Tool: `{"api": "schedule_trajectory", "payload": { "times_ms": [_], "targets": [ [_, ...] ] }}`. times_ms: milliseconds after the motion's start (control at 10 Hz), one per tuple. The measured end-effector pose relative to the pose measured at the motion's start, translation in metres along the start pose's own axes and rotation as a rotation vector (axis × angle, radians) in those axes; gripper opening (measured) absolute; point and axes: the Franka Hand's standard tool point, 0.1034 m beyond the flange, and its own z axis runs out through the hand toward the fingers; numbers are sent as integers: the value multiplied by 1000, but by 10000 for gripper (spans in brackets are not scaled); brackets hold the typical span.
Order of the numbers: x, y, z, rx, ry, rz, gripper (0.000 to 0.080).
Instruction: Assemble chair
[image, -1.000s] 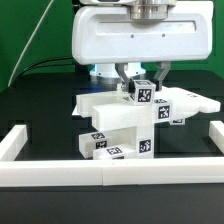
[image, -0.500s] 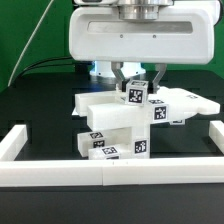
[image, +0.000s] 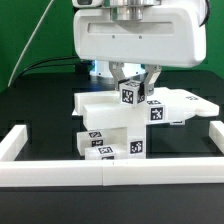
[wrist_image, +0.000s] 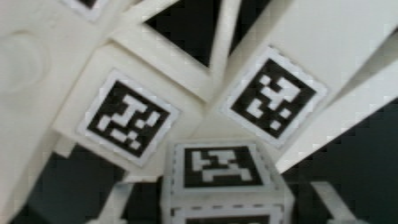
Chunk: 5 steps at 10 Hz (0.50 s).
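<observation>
Chair (image: 105, 120) is part-built: white tagged pieces stacked mid-bench (image: 30, 100), inside the white border rail (image: 100, 172). I see the claw (image: 135, 92) clamped on a small tagged block (image: 128, 96) at the top of the stack, just beside the flat panel (image: 190, 103) on the exterior view's right. Wrist view shows the block below two tagged panels (wrist_image: 128, 112). I can't tell if they touch.

small block (image: 129, 96): between the fingers of my gripper (image: 134, 86) | chair panels (image: 105, 125): stacked just under my gripper | border rail (image: 100, 170): before and below my gripper
</observation>
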Motion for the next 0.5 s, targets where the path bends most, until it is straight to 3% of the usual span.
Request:
{"api": "schedule_trajectory", "payload": {
  "times_ms": [200, 500],
  "targets": [
    [1, 0, 0, 16, -11, 203, 284],
    [2, 0, 0, 22, -12, 185, 284]
  ]
}}
